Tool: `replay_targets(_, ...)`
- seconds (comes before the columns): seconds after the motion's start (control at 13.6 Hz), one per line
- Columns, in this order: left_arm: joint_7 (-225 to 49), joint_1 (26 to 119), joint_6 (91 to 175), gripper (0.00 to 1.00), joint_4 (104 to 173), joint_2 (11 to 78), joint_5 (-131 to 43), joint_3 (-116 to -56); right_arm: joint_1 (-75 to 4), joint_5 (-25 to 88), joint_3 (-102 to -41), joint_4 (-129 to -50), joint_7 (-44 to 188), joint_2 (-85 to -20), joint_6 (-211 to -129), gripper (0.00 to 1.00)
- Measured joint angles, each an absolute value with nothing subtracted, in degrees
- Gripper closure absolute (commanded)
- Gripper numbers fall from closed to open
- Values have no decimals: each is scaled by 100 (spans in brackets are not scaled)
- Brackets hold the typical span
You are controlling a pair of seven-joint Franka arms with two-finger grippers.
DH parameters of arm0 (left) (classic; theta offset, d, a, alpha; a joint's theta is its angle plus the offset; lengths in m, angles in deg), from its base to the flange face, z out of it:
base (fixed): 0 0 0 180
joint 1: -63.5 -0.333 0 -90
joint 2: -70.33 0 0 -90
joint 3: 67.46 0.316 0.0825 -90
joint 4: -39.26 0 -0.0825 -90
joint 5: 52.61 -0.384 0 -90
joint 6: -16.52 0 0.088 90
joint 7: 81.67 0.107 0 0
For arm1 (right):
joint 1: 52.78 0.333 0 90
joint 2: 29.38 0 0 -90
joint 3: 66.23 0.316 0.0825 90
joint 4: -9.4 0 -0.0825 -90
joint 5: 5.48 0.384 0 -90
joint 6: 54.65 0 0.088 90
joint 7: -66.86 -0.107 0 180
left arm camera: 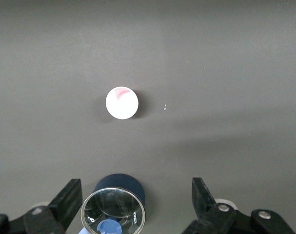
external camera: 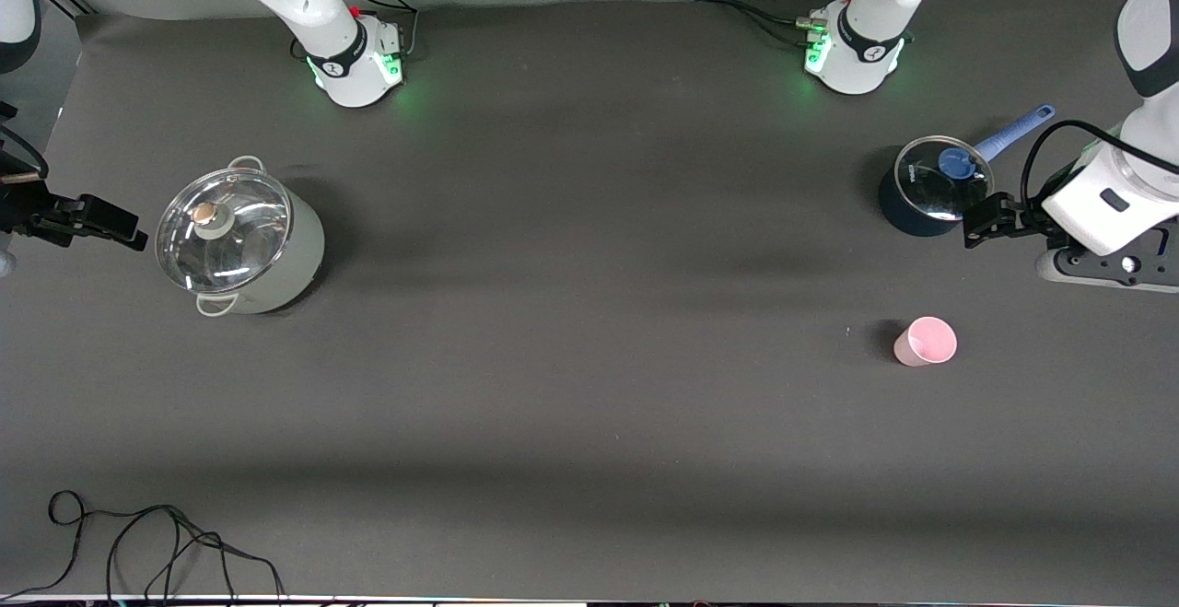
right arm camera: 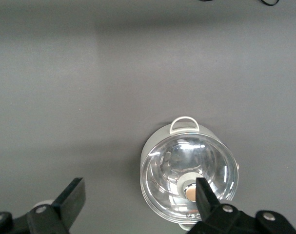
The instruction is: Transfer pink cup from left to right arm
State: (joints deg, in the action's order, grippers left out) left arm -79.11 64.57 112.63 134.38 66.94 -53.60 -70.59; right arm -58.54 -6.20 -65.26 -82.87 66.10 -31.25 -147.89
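The pink cup point(external camera: 926, 342) stands upright on the dark table toward the left arm's end, nearer to the front camera than the dark blue pot. It also shows in the left wrist view point(left arm camera: 122, 103), seen from above. My left gripper point(external camera: 978, 220) is open and empty, up in the air by the rim of the blue pot; its fingers are spread wide in the left wrist view point(left arm camera: 136, 201). My right gripper point(external camera: 127, 227) is open and empty, in the air beside the pale lidded pot, and shows in the right wrist view point(right arm camera: 140, 197).
A dark blue pot point(external camera: 930, 188) with a glass lid and a long blue handle stands near the left gripper; it also shows in the left wrist view point(left arm camera: 119, 187). A pale pot point(external camera: 241, 240) with a glass lid stands toward the right arm's end. A black cable point(external camera: 138, 542) lies at the front edge.
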Motion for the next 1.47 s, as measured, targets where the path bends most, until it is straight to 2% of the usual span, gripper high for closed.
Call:
replay_targets(0.88,-7579,6425,11267,0,13480,6729,-5365,-7045,-5854,-517,-6526,-8284,6610,-3125,-14789,0)
replay_targets(1.47,-3587,5495,11545,0,13484,6725,-4838,-6984,-5853,-515,-6525,-8244,6611,-3125,-14789,0)
